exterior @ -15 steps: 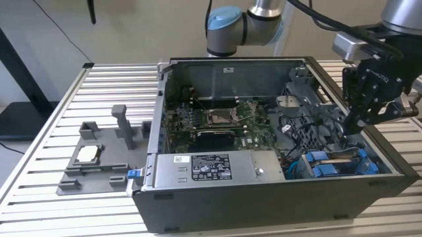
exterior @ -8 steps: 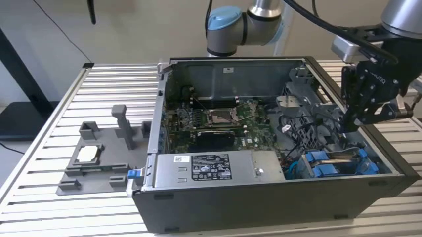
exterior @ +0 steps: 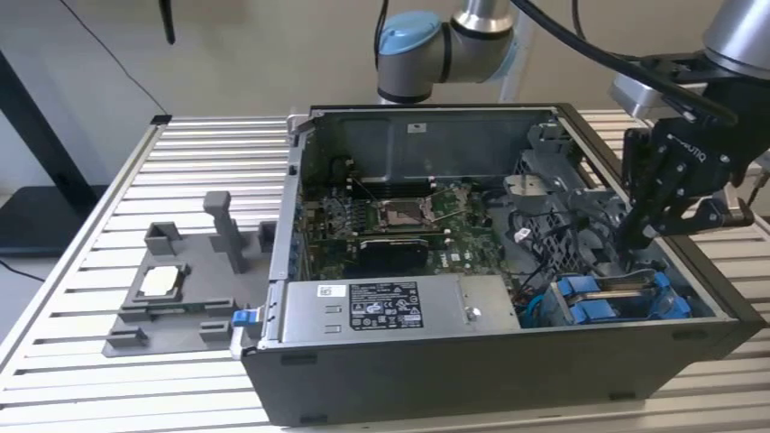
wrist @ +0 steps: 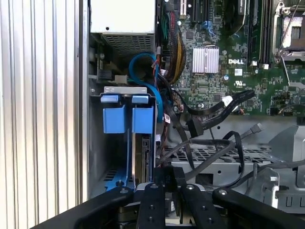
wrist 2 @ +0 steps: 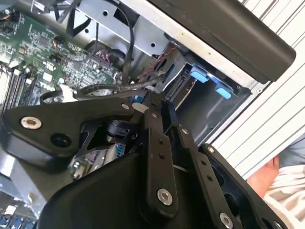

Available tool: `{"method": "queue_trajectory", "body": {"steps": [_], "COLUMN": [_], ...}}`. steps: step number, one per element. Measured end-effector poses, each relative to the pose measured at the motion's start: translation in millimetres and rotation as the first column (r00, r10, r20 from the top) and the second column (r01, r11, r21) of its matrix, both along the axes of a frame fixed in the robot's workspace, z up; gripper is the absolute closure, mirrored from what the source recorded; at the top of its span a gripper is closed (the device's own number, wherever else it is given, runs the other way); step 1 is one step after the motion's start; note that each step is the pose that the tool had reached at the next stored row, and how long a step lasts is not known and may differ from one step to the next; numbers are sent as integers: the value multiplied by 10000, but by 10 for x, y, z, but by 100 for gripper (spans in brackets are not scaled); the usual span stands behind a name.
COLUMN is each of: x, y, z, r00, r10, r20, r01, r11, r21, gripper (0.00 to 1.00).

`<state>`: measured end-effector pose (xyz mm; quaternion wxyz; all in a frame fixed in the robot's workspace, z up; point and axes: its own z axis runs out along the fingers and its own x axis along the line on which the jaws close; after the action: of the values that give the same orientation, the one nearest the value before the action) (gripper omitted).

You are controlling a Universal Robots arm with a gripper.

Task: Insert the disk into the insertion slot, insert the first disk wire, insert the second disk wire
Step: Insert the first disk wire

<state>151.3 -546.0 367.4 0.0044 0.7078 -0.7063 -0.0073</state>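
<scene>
1. Slatted metal table (exterior: 96, 225): carries everything listed here.
2. PC case (exterior: 481, 379): dark grey, its side open, lying on the table.
3. Motherboard (exterior: 398, 216): green, on the case floor.
4. Power-supply box (exterior: 385, 311): grey and labelled, along the case wall nearest the exterior view.
5. Fixture (exterior: 180, 298): grey, on the table at the exterior view's left of the case and apart from it.
6. Insertion slot (wrist: 106, 157): grey metal cage with blue fittings, in the case corner at the exterior view's right, beside the power-supply box.
7. Disk (wrist: 143, 157): seated on edge inside the insertion slot, with blue tabs showing at the cage mouth.
8. My gripper (exterior: 628, 239): hangs inside the case just beside the slot. My fingers (wrist: 150, 202) are clenched, tips nearly meeting. Something is most likely pinched between them.
9. Black wires (wrist: 209, 112): loose, draped between the motherboard and the slot. One passes right by my fingertips in both wrist views.
</scene>
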Motion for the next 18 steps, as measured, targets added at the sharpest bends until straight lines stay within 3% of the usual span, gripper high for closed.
{"method": "queue_trajectory", "body": {"steps": [6, 11, 14, 18], "x": [69, 127, 155, 156], "y": [-85, -156, -187, -188], "z": [-51, -99, -132, -186], "r00": [9998, 9995, 9993, 9992], "r10": [0, 0, 0, -2], "r20": [-206, -331, -385, -390], "r01": [0, 0, 1, 3], "r11": [10000, 10000, 10000, 10000], "r21": [5, 14, 21, 29], "gripper": [81, 81, 81, 81]}}
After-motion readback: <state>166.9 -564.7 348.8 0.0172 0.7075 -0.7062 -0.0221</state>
